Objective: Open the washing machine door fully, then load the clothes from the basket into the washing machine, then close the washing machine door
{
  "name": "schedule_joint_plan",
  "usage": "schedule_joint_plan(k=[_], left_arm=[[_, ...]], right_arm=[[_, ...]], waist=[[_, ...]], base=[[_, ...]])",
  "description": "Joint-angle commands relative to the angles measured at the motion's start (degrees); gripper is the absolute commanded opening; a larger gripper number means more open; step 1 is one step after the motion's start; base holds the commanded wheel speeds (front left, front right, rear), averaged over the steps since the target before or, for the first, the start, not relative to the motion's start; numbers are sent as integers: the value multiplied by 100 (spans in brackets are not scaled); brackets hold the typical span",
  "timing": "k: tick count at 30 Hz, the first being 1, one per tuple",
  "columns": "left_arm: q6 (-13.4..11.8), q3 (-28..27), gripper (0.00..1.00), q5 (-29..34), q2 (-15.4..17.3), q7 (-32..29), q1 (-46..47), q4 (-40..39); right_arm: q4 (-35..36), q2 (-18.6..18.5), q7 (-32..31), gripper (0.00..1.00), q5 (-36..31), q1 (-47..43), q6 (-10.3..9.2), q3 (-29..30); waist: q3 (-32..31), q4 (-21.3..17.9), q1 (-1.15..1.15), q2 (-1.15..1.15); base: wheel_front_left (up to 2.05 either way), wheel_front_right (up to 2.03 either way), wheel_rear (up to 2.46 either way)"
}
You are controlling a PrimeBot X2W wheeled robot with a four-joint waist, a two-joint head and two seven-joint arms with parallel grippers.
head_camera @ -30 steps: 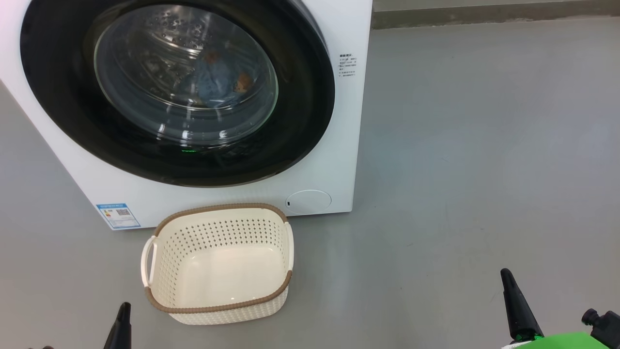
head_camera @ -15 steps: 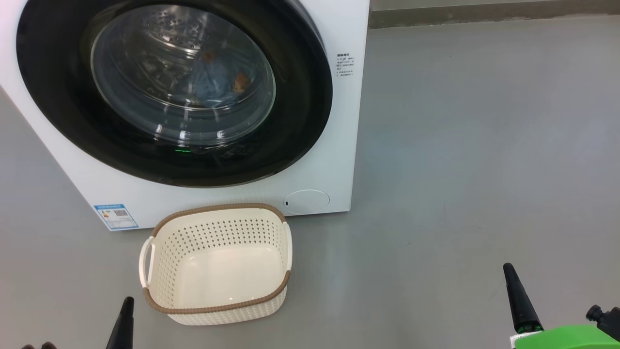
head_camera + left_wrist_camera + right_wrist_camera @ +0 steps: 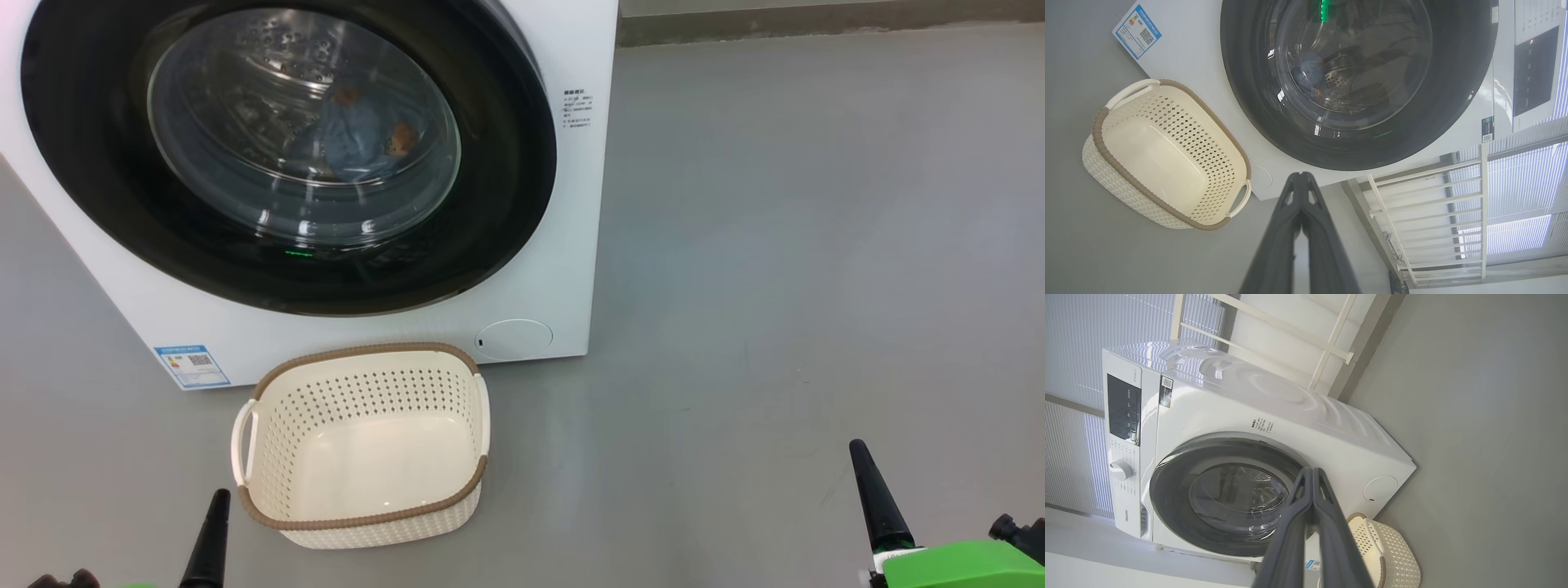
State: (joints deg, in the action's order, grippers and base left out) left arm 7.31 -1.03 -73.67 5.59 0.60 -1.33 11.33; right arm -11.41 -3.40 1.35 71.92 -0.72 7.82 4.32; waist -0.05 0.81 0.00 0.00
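Note:
The white washing machine (image 3: 563, 245) stands at the upper left, and its black-rimmed door (image 3: 506, 163) lies shut against the front. Through the glass I see the clothes (image 3: 359, 135), blue fabric with orange prints, inside the drum. The cream basket (image 3: 363, 510) sits on the floor just before the machine, with nothing inside. My left gripper (image 3: 214, 510) is shut, low and left of the basket. My right gripper (image 3: 861, 457) is shut, far to the right over bare floor. The wrist views show the door (image 3: 1453, 102) (image 3: 1167, 490), the basket (image 3: 1126, 171) (image 3: 1396, 555) and each gripper (image 3: 1301, 175) (image 3: 1312, 471) with fingers pressed together.
Grey floor (image 3: 775, 245) spreads wide to the right of the machine. A round flap (image 3: 514, 336) and a blue label (image 3: 192, 365) mark the machine's lower front. A wall base (image 3: 816, 20) runs along the back. White railing (image 3: 1433, 212) and blinds stand beside the machine.
The whole head picture has shifted slightly left, so the camera moved. Both grippers have risen a little in view and stay shut. Door and basket are unchanged.

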Motion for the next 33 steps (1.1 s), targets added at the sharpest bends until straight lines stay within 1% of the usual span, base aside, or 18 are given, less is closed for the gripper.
schedule_joint_plan(k=[1, 33], left_arm=[[13, -181, 0, -115, 46, -35, 278, -87], [17, -417, 0, -1872, -172, -586, 721, 252]], right_arm=[[110, -69, -45, 0, 132, 284, -24, -80], [-235, -79, -611, 0, 2088, 657, -32, 33]], waist=[[1, -2, 0, 0], [22, -78, 0, 0]], base=[[0, 0, 0], [0, 0, 0]])
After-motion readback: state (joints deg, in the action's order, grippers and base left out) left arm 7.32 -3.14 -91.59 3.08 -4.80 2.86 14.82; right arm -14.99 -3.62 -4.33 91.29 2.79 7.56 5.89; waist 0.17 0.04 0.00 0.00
